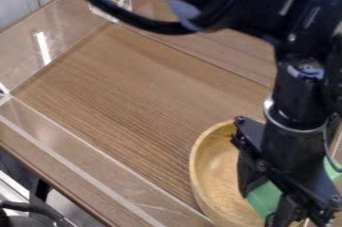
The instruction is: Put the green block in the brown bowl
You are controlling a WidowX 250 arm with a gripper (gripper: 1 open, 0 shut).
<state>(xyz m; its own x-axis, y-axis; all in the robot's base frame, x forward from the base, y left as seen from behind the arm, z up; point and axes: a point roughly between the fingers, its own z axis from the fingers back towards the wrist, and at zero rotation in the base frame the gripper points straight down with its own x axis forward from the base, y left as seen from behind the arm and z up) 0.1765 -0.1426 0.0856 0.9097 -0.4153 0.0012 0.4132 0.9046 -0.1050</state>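
The brown bowl (211, 166) stands at the front right of the wooden table, and the arm covers much of it. My black gripper (287, 209) hangs over the bowl's right half, pointing down. It is shut on the green block (265, 203), of which a large bright green part shows between the fingers and another end to the right of them, held up over the bowl's right side and past its rim.
The wooden tabletop (120, 91) is ringed by a low clear plastic wall (80, 161) along the front and left. The thick black arm (254, 11) reaches in from the upper right across the back of the table.
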